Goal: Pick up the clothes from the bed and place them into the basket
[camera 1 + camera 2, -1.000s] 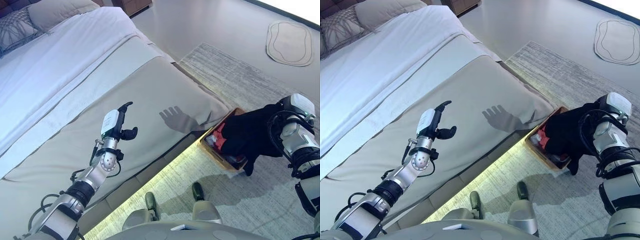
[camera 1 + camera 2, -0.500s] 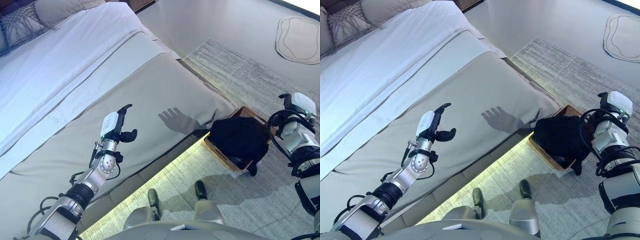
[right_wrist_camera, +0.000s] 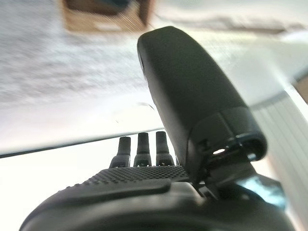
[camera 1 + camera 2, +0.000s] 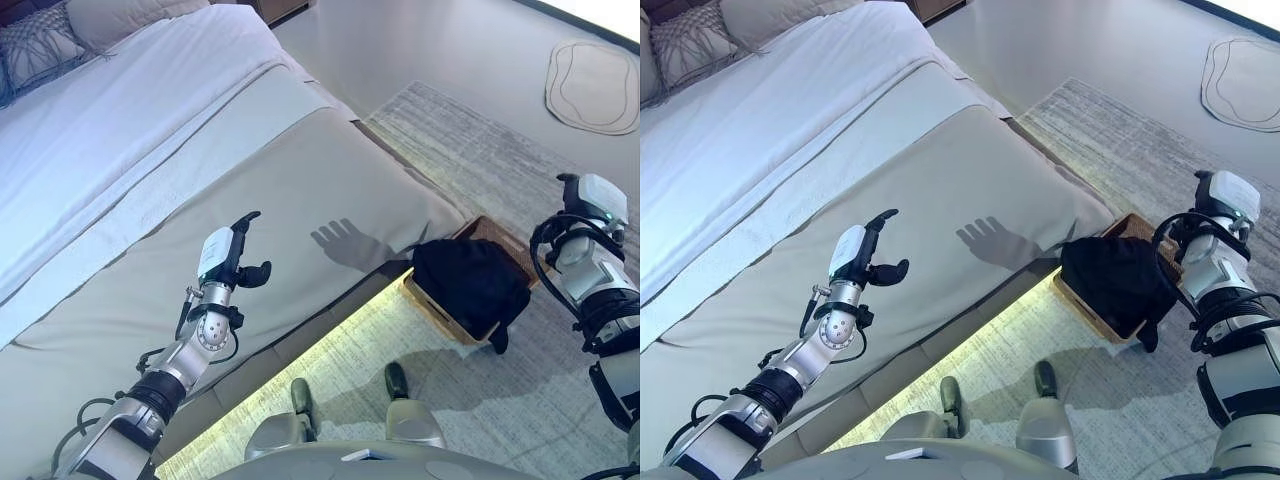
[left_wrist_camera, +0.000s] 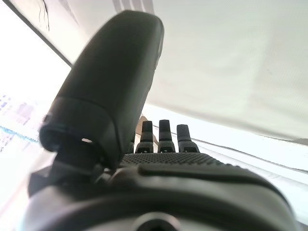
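A: How do the left hand's (image 4: 228, 262) fingers (image 5: 159, 135) stand?

B: They stand straight and relaxed, side by side, with the thumb out to one side. They hold nothing. The hand is raised on a bent arm that comes in from the lower left, hovering over the beige cover of the bed (image 4: 150, 170), and it throws a hand-shaped shadow on the cover near the bed's foot.

A: And the right hand (image 4: 1217, 195)?

B: Its fingers (image 3: 139, 144) are also straight and empty, thumb standing beside them. The hand is lifted at the right edge of the head views, wrist bent upward, above the grey rug (image 4: 470, 160) and apart from the basket (image 4: 1092, 312).

A: Where are the clothes?

B: A black garment (image 4: 470, 283) lies heaped in the basket, covering most of its opening, with one end hanging over the side nearest the robot. The basket sits on the rug just beside the foot corner of the bed.

A: Anything else around?

B: Pillows (image 4: 45, 35) lie at the head of the bed on the white sheet, and a small pale mat (image 4: 592, 87) lies on the floor well beyond the rug.
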Tool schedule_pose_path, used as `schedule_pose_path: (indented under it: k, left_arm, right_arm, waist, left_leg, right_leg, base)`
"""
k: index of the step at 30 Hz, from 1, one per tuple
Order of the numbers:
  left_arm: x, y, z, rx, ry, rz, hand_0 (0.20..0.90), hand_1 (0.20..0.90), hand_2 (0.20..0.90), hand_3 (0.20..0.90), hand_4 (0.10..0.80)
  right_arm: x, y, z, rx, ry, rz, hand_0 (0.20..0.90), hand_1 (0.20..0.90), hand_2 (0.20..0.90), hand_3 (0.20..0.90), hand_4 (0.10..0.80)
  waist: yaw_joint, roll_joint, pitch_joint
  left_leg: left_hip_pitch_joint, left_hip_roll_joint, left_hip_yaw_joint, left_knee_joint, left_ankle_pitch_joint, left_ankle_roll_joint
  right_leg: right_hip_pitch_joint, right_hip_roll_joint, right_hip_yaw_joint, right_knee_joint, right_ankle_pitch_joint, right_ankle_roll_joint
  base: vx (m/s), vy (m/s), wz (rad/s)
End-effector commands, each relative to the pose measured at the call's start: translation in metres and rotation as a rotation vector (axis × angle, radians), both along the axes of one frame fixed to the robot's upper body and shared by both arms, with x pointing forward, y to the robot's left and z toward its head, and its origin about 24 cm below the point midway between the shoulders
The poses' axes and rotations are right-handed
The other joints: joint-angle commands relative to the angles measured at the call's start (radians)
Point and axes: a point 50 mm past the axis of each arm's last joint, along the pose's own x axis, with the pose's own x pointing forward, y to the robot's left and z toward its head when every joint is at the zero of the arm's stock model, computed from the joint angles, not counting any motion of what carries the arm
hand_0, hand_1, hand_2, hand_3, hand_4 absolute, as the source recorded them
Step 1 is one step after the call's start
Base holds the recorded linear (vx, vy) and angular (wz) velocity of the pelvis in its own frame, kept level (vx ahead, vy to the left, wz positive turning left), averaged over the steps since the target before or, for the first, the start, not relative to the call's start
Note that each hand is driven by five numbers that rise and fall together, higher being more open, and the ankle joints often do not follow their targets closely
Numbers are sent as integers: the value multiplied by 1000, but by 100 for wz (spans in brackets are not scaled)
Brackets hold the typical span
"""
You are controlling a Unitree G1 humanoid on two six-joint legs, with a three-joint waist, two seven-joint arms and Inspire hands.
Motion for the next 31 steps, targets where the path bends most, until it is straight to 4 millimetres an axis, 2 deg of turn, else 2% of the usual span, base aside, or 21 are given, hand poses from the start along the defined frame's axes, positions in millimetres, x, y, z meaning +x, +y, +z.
schedule_pose_path:
  k: [1,7,8,10,13,15,17,25,31]
  left_arm:
    - [11,16,30,-19,-143,54,900,900,900,900,800]
    - [0,26,22,-13,-122,102,900,900,900,900,800]
    - [-4,29,18,-23,-107,113,900,900,900,900,800]
    - [-8,28,12,-40,-88,112,900,900,900,900,800]
    - [-14,27,7,-53,-68,105,900,900,900,900,800]
    - [-23,25,-3,-66,-35,97,900,900,900,900,800]
    - [-29,24,-8,-72,-18,91,900,900,900,900,800]
    - [-43,19,-20,-105,33,57,900,900,900,900,800]
    - [-46,22,-21,-108,74,16,900,900,900,900,800]
  right_arm:
    - [14,27,38,-159,-226,119,900,900,900,900,800]
    - [11,55,45,-267,-358,232,900,900,900,900,800]
    - [9,66,42,-331,-379,281,900,900,900,900,800]
    - [5,78,29,-325,-373,328,900,900,900,900,800]
    - [-4,82,11,-279,-365,351,900,900,900,900,800]
    - [-16,90,-21,-209,-314,379,900,900,900,900,800]
    - [-25,94,-40,-167,-275,381,900,900,900,900,800]
    - [-58,108,-101,-22,-130,341,900,900,900,900,800]
    - [-69,113,-121,15,-64,331,900,900,900,900,800]
  waist:
    - [32,-60,-108]
    - [51,-58,-123]
    - [59,-60,-128]
    - [68,-64,-136]
    - [76,-70,-145]
    - [89,-74,-155]
    - [97,-76,-160]
    - [130,-88,-173]
    - [142,-103,-173]
  left_leg:
    - [25,54,-42,2,-71,-43]
    - [19,45,-68,2,-73,-38]
    - [17,42,-75,2,-75,-37]
    - [10,38,-88,2,-76,-33]
    - [6,35,-98,2,-79,-29]
    - [5,30,-112,2,-80,-24]
    - [1,29,-121,2,-81,-21]
    - [-10,22,-145,2,-81,-10]
    - [-8,21,-149,2,-80,-5]
  right_leg:
    - [5,-22,-47,6,-11,-33]
    - [17,-26,-64,6,-23,-36]
    - [19,-27,-69,6,-26,-34]
    - [25,-29,-79,6,-32,-34]
    - [32,-32,-96,6,-38,-32]
    - [45,-35,-111,6,-44,-31]
    - [50,-36,-121,8,-48,-30]
    - [68,-40,-167,6,-55,-24]
    - [78,-39,-183,6,-55,-22]
  base:
    - [35,29,7]
    - [12,50,11]
    - [-3,66,13]
    - [-6,66,11]
    - [8,41,24]
    - [41,56,18]
    - [30,33,28]
    - [32,11,17]
    - [24,-18,14]
